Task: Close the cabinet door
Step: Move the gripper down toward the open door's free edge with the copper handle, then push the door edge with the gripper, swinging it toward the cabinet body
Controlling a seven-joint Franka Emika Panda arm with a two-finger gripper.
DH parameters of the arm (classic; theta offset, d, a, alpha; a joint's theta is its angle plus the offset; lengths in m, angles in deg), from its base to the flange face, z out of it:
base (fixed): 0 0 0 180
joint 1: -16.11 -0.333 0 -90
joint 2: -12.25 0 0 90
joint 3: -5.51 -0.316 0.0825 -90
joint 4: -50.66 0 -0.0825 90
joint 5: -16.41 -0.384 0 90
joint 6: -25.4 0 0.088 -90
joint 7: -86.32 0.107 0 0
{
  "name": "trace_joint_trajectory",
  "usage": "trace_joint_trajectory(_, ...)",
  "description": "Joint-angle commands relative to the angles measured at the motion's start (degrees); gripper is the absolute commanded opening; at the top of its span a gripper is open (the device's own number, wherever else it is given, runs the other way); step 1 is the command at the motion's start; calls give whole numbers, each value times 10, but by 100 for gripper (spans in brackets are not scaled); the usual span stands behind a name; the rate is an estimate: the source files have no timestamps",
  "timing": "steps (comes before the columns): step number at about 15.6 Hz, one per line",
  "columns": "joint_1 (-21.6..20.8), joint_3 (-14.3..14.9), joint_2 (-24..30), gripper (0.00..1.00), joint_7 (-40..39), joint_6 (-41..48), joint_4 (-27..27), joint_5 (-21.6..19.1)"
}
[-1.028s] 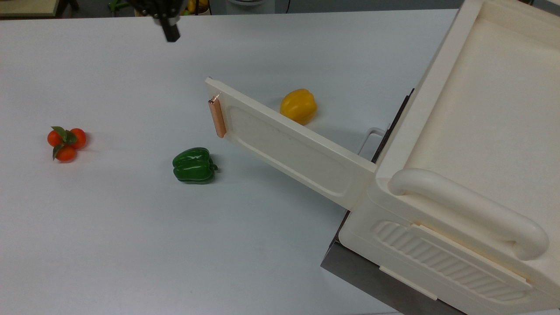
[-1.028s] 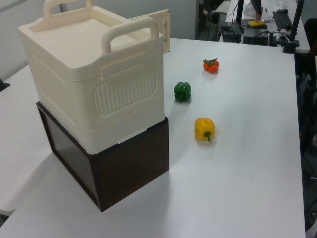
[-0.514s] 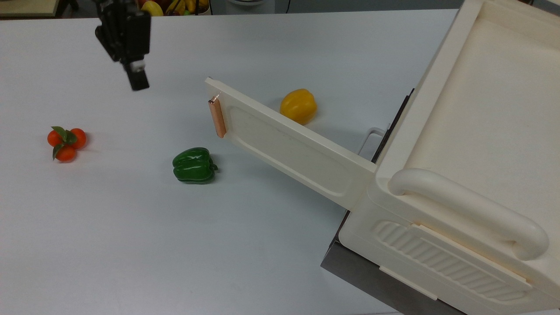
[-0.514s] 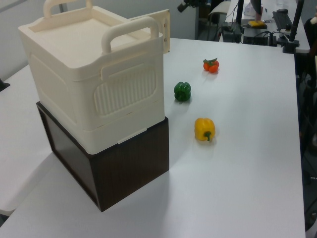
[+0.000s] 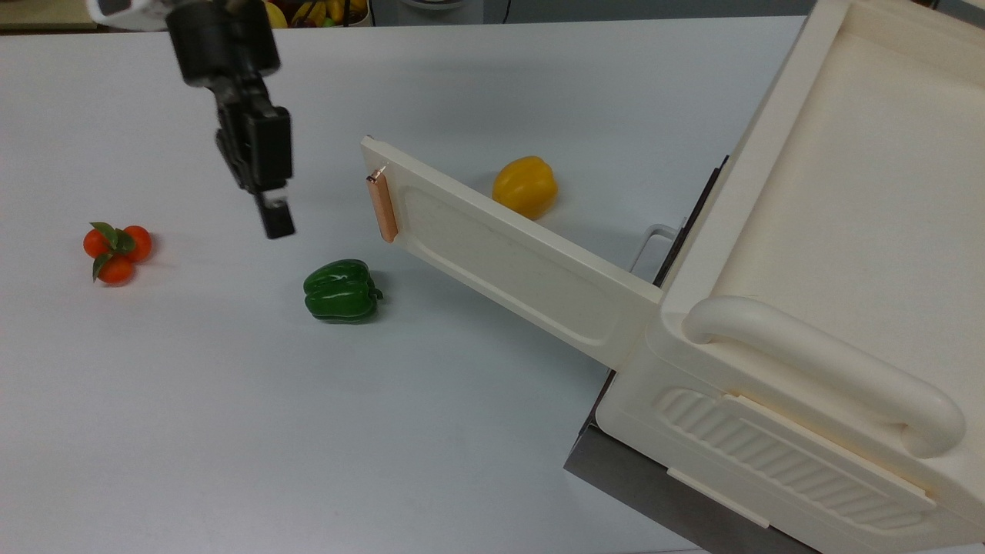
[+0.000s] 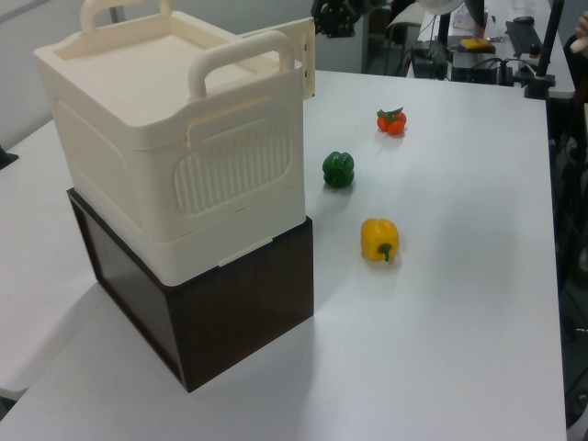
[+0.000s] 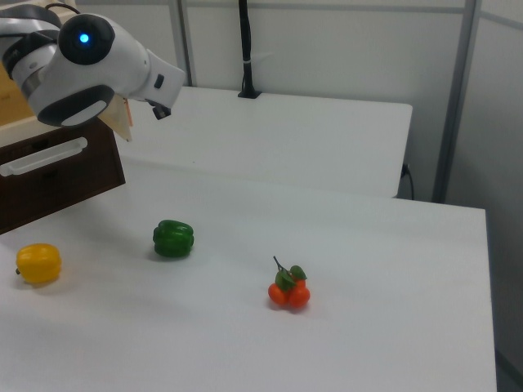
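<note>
1. Cabinet door is hanging wide open, swung out over the table from the cream cabinet at the top view's right edge.
2. Green pepper is lying near the door's free end; I'm keeping clear of it.
3. I'm aiming for the outer face by the copper handle.
4. My gripper is hovering apart from the handle, toward the top view's left; I can't tell if the fingers are apart or together.

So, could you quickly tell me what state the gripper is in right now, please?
Gripper: cannot be told whether open or closed; it holds nothing and hangs apart from the long cream plastic cabinet door with the copper-coloured bar handle.
</note>
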Motion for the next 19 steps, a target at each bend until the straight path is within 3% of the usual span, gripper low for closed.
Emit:
trace_joint_trajectory(1, -14, -11, -7, 0, 13, -9, 12, -14)
trace_joint_trajectory(5, -15, -29, 10, 0, 9, 1, -3, -10)
trace_joint_trajectory(19, -14, -29, 61, 0, 9, 246, -32, 20)
